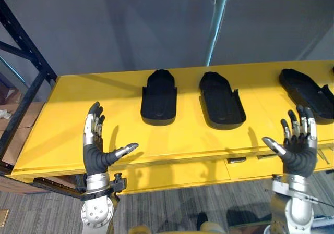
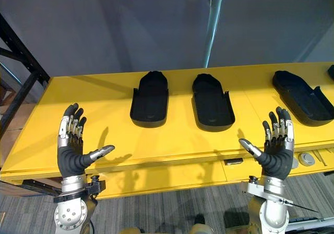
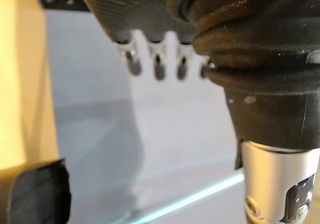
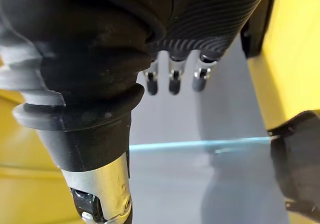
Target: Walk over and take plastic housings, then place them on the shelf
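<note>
My left robot hand [image 1: 94, 157] and right robot hand [image 1: 298, 155] hover empty, fingers spread, likely poised for the housings [image 1: 158, 98] on the tabletop [image 1: 68, 140] beyond and between them

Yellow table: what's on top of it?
On the yellow table lie black plastic housings, apart from each other: left housing, middle housing, right housing. Anything beneath them is covered.
</note>
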Motion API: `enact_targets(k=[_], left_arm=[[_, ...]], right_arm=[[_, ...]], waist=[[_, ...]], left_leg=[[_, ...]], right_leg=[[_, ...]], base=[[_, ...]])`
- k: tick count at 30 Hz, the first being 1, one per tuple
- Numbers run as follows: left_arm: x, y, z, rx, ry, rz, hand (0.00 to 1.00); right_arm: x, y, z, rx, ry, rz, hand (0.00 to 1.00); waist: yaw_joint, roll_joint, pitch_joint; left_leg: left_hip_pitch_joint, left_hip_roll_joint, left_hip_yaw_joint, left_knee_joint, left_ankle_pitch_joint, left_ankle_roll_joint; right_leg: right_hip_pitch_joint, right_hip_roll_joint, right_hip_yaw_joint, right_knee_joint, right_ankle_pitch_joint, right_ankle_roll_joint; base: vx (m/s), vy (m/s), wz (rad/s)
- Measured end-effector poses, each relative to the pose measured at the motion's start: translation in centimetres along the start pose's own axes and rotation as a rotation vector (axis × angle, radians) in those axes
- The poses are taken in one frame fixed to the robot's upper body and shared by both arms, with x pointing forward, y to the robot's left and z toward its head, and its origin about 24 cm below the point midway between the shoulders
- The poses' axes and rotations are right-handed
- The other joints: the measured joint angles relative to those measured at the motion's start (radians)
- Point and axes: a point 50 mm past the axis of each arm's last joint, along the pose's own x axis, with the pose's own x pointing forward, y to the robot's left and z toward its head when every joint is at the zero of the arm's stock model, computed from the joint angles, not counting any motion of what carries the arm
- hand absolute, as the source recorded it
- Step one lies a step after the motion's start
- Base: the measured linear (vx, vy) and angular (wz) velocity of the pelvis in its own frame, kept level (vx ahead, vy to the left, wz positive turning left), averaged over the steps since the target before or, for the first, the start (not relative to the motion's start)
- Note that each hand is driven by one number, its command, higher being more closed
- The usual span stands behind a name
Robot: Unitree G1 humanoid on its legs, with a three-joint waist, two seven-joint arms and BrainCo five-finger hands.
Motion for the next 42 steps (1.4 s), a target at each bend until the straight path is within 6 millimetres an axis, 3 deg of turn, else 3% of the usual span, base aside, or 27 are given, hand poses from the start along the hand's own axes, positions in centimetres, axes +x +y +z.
enact_targets(k=[4,9,14,17,18,26,32,36,42], left_arm=[[0.2,-0.3,-0.6,0.001,0.04,-0.017,0.0],[-0.1,-0.8,-1.1,0.008,0.072,-0.078,0.0],[-0.3,-0.9,-1.3,0.017,0.081,-0.086,0.0],[-0.4,-1.0,-1.3,0.011,0.084,-0.089,0.0],[-0.4,-1.1,-1.3,0.009,0.085,-0.091,0.0],[-0.8,-1.3,-1.7,0.004,0.133,-0.094,0.0],[-1.2,-1.4,-1.9,0.004,0.16,-0.091,0.0],[-1.3,-1.6,-1.9,-0.002,0.161,-0.097,0.0],[-1.3,-1.7,-1.9,-0.007,0.161,-0.104,0.0]], right_arm=[[2.1,1.2,-0.8,0.015,-0.014,0.063,0.0],[3.7,3.7,-1.9,0.035,0.035,0.158,0.0],[3.3,3.5,-4.1,0.019,0.168,0.044,0.0],[1.9,3.3,-5.3,0.037,0.25,-0.038,0.0],[1.5,3.2,-5.6,0.035,0.279,-0.061,1.0],[-0.4,2.4,-6.2,0.009,0.346,-0.151,1.0],[-1.3,2.5,-5.7,0.003,0.348,-0.101,1.0],[-1.2,3.7,-5.8,0.033,0.352,-0.005,1.0],[0.4,4.7,-6.7,0.037,0.342,0.037,1.0]], waist=[[0.0,0.0,-0.002],[0.014,-0.023,-0.015],[0.029,-0.026,-0.017],[0.023,-0.026,-0.017],[0.018,-0.026,-0.017],[0.001,-0.025,-0.016],[-0.002,-0.021,-0.01],[-0.001,-0.015,0.011],[0.002,-0.001,0.025]], left_leg=[[0.003,-0.009,-0.008,-0.008,0.005,0.003],[0.002,-0.015,-0.056,-0.012,0.007,0.004],[0.001,-0.017,-0.06,-0.014,0.007,0.004],[0.001,-0.016,-0.057,-0.019,0.007,0.004],[0.003,-0.016,-0.054,-0.022,0.007,0.004],[0.018,-0.013,-0.016,-0.035,0.006,0.004],[0.011,-0.015,0.001,-0.038,0.004,0.006],[0.001,-0.016,0.0,-0.033,0.005,0.006],[-0.004,-0.019,-0.018,-0.032,0.005,0.007]], right_leg=[[0.019,-0.008,-0.014,-0.026,0.018,0.005],[0.068,-0.008,-0.062,-0.061,0.024,0.006],[0.069,-0.009,-0.073,-0.066,0.024,0.005],[0.069,-0.008,-0.071,-0.071,0.024,0.005],[0.068,-0.007,-0.068,-0.072,0.024,0.005],[0.049,-0.004,-0.028,-0.074,0.024,0.006],[0.024,-0.005,-0.015,-0.068,0.025,0.006],[0.01,-0.007,-0.015,-0.059,0.024,0.006],[0.01,-0.01,-0.026,-0.051,0.021,0.003]], base=[[0.0,0.011,0.07],[0.01,0.001,0.26],[0.02,0.005,0.06],[0.0,0.001,-0.01],[0.01,0.004,-0.04],[0.01,0.009,-0.14],[0.0,0.008,-0.07],[0.0,0.0,0.0],[0.0,0.002,0.04]])
